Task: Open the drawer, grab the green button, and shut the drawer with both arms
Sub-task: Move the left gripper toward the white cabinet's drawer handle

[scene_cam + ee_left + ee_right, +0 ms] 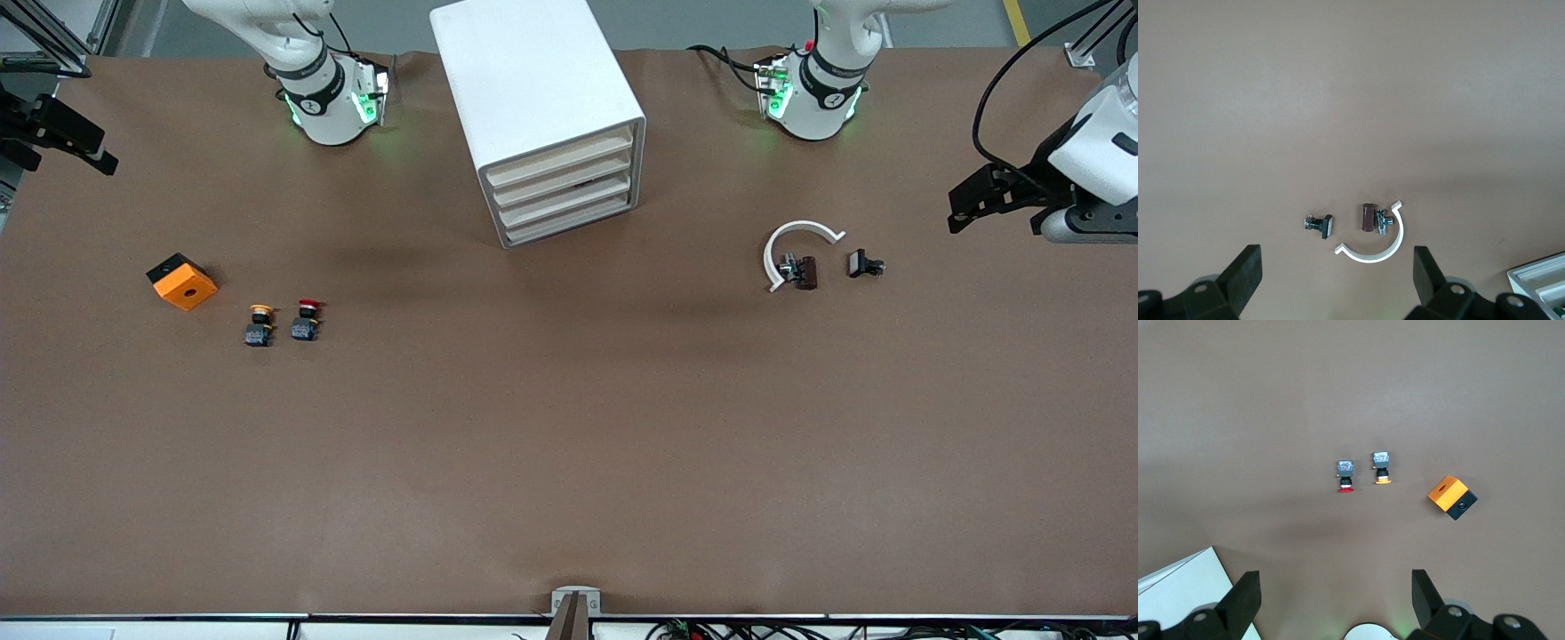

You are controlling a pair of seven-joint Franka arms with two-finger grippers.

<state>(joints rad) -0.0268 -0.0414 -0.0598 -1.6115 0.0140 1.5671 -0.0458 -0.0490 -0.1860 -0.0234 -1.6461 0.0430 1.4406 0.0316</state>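
Observation:
The white cabinet (pixel 542 116) stands at the middle of the table between the two arms' bases, its several drawers (pixel 564 191) all shut. The green-capped button is hidden from every view. My left gripper (pixel 965 209) hangs open over the left arm's end of the table, with nothing between its fingers (pixel 1337 273). A corner of the cabinet (pixel 1541 287) shows in the left wrist view. My right gripper (pixel 89 147) hangs open and empty over the right arm's end of the table (pixel 1335 593), and the cabinet's edge (pixel 1178 593) shows beside it.
A yellow-capped button (pixel 260 325), a red-capped button (pixel 307 321) and an orange box (pixel 182 282) lie toward the right arm's end. A white curved clip (pixel 796 244), a brown part (pixel 805 271) and a small black part (pixel 864 264) lie toward the left arm's end.

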